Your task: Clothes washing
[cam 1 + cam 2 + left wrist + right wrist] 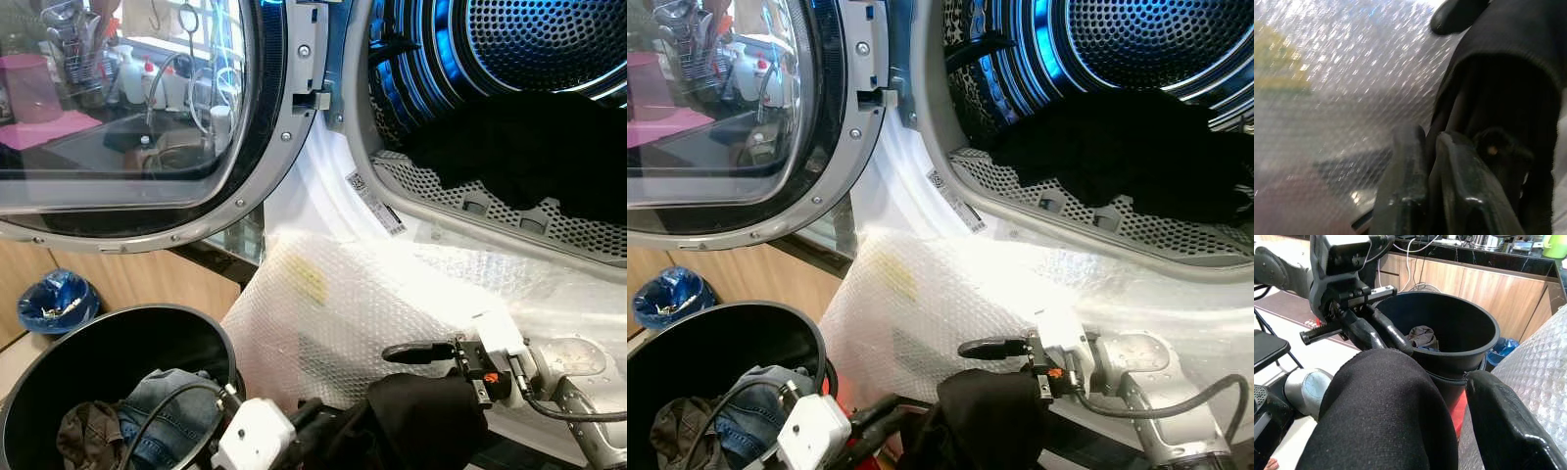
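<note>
step: loading in hand, judged; a black garment (pixel 421 416) is up out of the bucket (pixel 59 362) and carried between both grippers, below the washer's open mouth.
left gripper (pixel 1383 333): fingers close together, pinching a fold of the black garment at its bucket-side edge; left wrist view shows the two black fingers (pixel 1405 186) nearly touching with cloth against them.
right gripper (pixel 416 372): jaws parted, the upper finger bare above the cloth; the garment is draped over the lower finger in the right wrist view. Clamped or just draped, cannot tell.
garment place: hanging in front of the bubble wrap (pixel 323 313) that covers the washer's front, under the drum's lower rim, not yet inside.
drum (pixel 509 59): door (pixel 127 117) swung wide open; dark clothes (pixel 529 147) already lie on the drum floor.
bucket: beside the washer, under the door's lower edge; jeans (pixel 162 406) and a brownish piece (pixel 88 431) left in it.
next move, judged: lift the garment over the drum rim, push it in deep, then let go; the cloth must clear the bubble wrap and rim so no part hangs out.
progress: part done, more pieces to go.
</note>
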`<state>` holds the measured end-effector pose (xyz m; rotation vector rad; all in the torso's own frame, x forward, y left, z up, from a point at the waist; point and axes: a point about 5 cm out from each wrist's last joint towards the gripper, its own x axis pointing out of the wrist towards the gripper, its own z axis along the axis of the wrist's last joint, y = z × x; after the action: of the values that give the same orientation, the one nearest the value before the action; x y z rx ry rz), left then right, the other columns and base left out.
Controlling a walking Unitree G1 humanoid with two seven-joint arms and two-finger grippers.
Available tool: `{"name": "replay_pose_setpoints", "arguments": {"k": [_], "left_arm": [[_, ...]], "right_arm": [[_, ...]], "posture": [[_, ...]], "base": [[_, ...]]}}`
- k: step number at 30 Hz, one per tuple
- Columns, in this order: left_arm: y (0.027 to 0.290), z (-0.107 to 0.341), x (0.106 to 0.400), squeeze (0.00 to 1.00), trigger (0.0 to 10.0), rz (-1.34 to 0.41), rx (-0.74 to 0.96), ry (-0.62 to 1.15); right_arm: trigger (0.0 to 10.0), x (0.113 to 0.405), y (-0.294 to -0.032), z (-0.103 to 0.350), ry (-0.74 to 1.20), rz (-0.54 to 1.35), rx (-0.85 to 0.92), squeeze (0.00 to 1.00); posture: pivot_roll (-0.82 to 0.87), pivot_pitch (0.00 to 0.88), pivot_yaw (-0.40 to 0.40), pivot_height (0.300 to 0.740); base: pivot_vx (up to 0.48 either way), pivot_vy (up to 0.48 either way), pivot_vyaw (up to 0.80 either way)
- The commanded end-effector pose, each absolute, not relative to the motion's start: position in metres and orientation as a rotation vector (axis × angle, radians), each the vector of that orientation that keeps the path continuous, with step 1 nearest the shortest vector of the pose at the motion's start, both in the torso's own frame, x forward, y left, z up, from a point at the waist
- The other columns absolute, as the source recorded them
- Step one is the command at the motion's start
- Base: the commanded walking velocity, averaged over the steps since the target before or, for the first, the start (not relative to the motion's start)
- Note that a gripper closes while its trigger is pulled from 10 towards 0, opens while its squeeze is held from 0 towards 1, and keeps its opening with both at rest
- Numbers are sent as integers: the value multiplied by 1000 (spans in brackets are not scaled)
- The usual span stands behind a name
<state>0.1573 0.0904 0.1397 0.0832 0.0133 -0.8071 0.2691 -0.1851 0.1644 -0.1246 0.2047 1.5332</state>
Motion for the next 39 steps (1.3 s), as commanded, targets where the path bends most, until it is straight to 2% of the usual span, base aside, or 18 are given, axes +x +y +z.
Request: {"name": "replay_pose_setpoints", "arguments": {"k": [1, 4, 7, 19, 25, 26, 27, 30, 39], "left_arm": [[87, 148, 159, 1000, 10000, -845, 132, -23], [88, 151, 162, 1000, 10000, -814, 169, -51], [91, 152, 162, 1000, 10000, -760, 132, -44], [91, 154, 153, 1000, 10000, -758, 82, -20], [83, 151, 152, 1000, 10000, -868, 53, 14], [82, 149, 152, 463, 10000, -892, 57, 24], [81, 147, 153, 0, 10000, -925, 54, 42], [79, 140, 154, 0, 10000, -1005, 54, 92], [72, 127, 174, 0, 10000, -1065, 53, 108]], "right_arm": [[10000, 273, -183, 172, 179, 1544, -157, 0], [10000, 274, -183, 172, 176, 1544, -157, 0], [10000, 274, -184, 173, 174, 1543, -157, 0], [10000, 279, -185, 175, 171, 1543, -166, 0], [10000, 280, -184, 175, 170, 1549, -164, 0], [10000, 280, -184, 175, 171, 1550, -164, 0], [10000, 280, -184, 175, 171, 1551, -166, 0], [10000, 281, -184, 176, 171, 1557, -172, 0], [10000, 281, -184, 179, 171, 1570, -184, 0]], "posture": [[133, 68, -91, 740], [132, 70, -90, 740], [131, 74, -93, 740], [150, 77, -113, 740], [149, 78, -122, 740], [149, 78, -122, 740], [142, 76, -122, 740], [129, 72, -124, 740], [113, 70, -133, 740]], "base": [[0, 0, 0], [0, 0, 0], [0, 0, 0], [0, 0, 0], [0, 0, 0], [0, 0, 0], [0, 0, 0], [0, 0, 0], [0, 0, 0]]}}
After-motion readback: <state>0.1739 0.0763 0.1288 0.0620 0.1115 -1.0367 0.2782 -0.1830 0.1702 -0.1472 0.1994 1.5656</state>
